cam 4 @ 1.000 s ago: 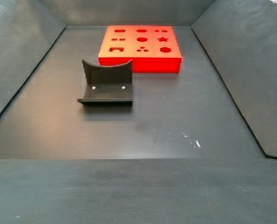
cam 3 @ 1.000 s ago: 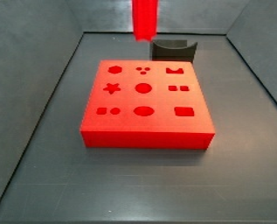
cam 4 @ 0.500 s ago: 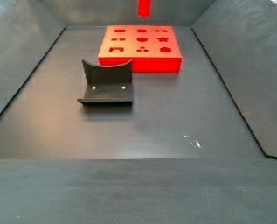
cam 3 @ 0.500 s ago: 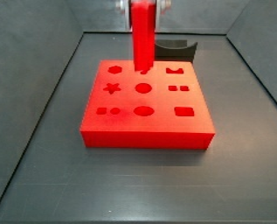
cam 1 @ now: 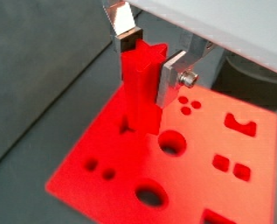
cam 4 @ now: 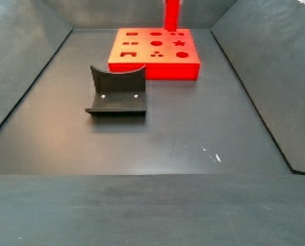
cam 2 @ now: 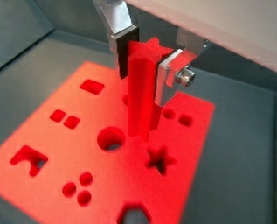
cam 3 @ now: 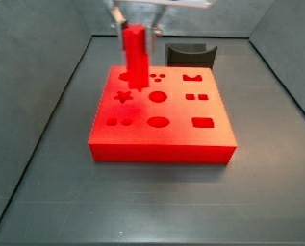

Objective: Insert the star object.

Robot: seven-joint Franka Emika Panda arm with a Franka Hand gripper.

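Pincer: we see it clamped on the peg's top, above the block
Peg: upright, now left of where we saw it, lower end over the block near the star hole
Holder: unmoved on the table

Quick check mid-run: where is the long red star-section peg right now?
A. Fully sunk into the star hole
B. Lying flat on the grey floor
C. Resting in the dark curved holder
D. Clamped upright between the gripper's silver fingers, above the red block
D: in both wrist views the gripper is clamping the long red star-section peg upright over the flat red block with shaped holes; the star hole is empty.
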